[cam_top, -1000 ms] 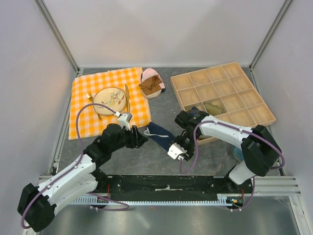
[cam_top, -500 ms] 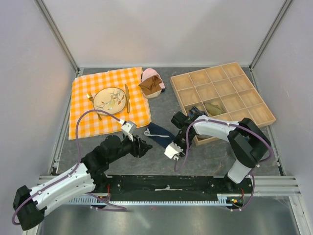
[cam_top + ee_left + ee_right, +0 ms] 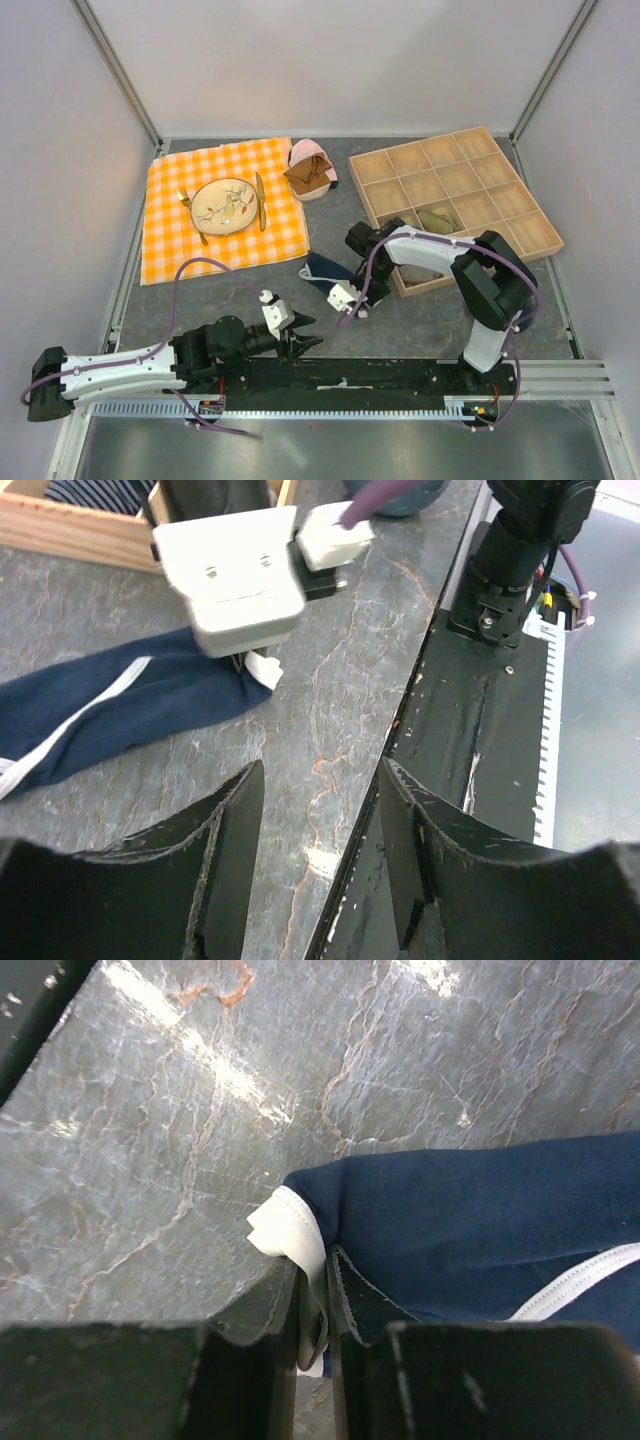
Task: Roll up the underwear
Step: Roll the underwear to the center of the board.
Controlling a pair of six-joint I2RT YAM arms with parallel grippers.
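The underwear point(image 3: 320, 267) is a navy cloth with white trim, lying flat and stretched out on the grey table between the arms. It also shows in the left wrist view point(image 3: 130, 705) and the right wrist view point(image 3: 480, 1220). My right gripper point(image 3: 340, 286) point(image 3: 315, 1280) stands over its near end, jaws shut on the white trim there. My left gripper point(image 3: 300, 335) point(image 3: 320, 780) is open and holds nothing. It hangs low by the near table edge, a little short of the underwear.
A wooden compartment tray point(image 3: 455, 195) at the right holds a striped rolled cloth point(image 3: 400, 228) and an olive garment point(image 3: 435, 220). An orange checked cloth point(image 3: 222, 205) with a plate point(image 3: 225, 205) lies at the left. Brown and pink garments point(image 3: 310, 170) sit behind. A black rail point(image 3: 340, 375) edges the near side.
The left arm has pulled back toward the near edge. The right gripper has moved onto the underwear's near end and closed on its white trim.
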